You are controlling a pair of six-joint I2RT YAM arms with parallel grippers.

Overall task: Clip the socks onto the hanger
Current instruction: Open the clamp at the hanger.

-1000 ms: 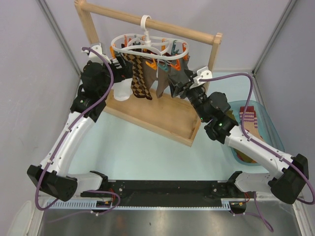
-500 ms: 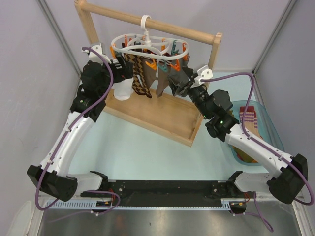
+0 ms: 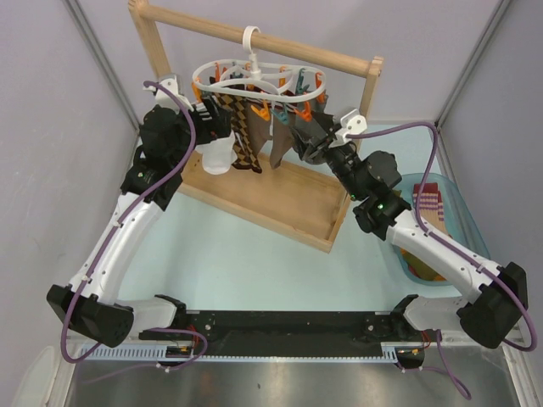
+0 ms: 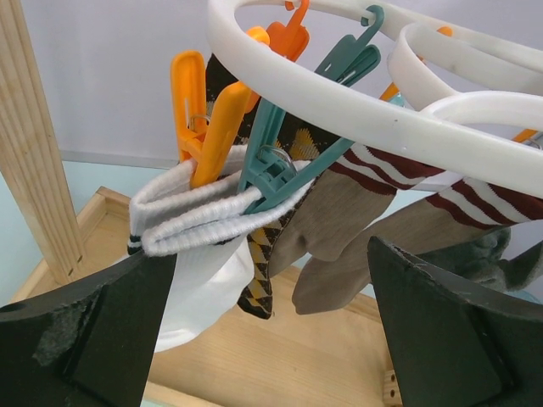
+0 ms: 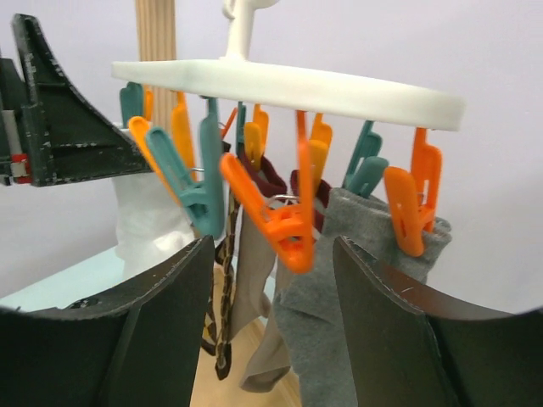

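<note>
Hanging by its hook from the top bar of the wooden rack [image 3: 339, 58], with the hanger [image 3: 222, 85] lying flat, hook pointing straight up and long axis running along the bar, left to right in the top view. Carrying socks on orange and teal clips, each one drooping toe down with its long axis near vertical: a white sock [image 3: 216, 157] at the left end, a brown argyle sock [image 3: 246, 144] just beside it, a tan sock [image 3: 278, 151] next, a grey sock [image 5: 327, 339] toward the right end. Holding the left jaws wide open at the hanger's left end, gripping nothing, with the fingers [image 4: 85, 339] sitting below the white ring and the white sock's cuff, pinched in a teal clip [image 4: 271, 161], lying above the gap between them. Holding the right jaws partly apart at the hanger's right end, below the ring, with an orange clip [image 5: 284, 225] and the grey sock showing in the gap and no clear pinch on either. Leaving a red-and-white striped sock [image 3: 428, 203] lying in the blue bin [image 3: 462, 202] on the bench [image 3: 254, 254], well apart from both jaws.
</note>
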